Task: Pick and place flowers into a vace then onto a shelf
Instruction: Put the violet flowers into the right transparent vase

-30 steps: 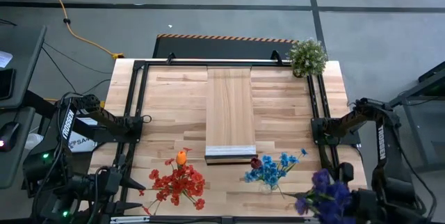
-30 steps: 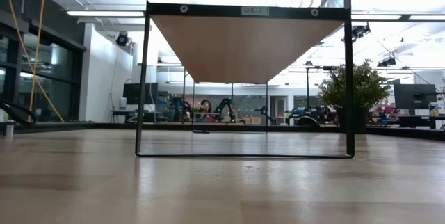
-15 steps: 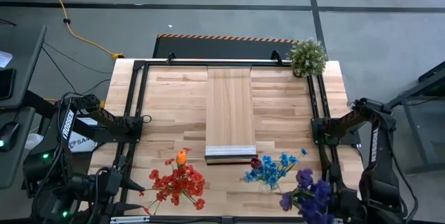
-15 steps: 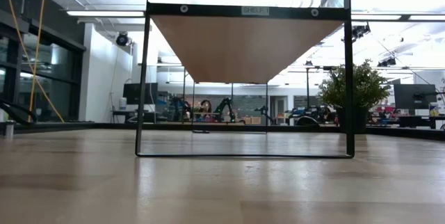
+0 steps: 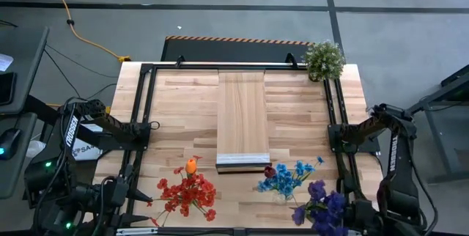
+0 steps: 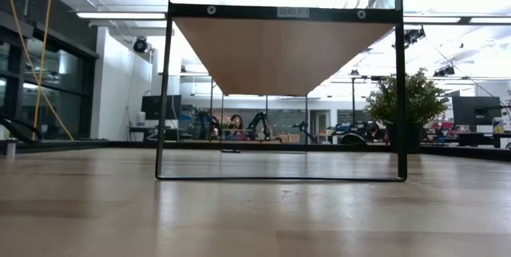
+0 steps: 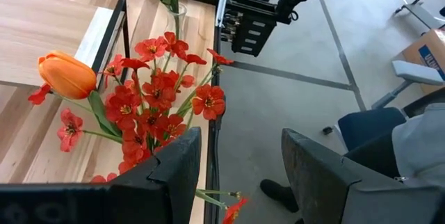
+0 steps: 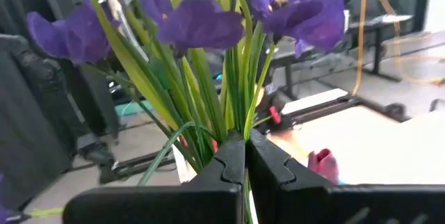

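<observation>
At the near edge of the light-wood table, the right gripper pinches the thin green stems of purple artificial flowers. They look light and floppy, best held low on the stems. The left gripper stands half-spread by red flowers.

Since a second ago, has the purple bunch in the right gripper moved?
Yes. The purple flowers, clamped in the right gripper, have shifted leftward along the table's near edge, closer to the stationary blue flowers.
</observation>
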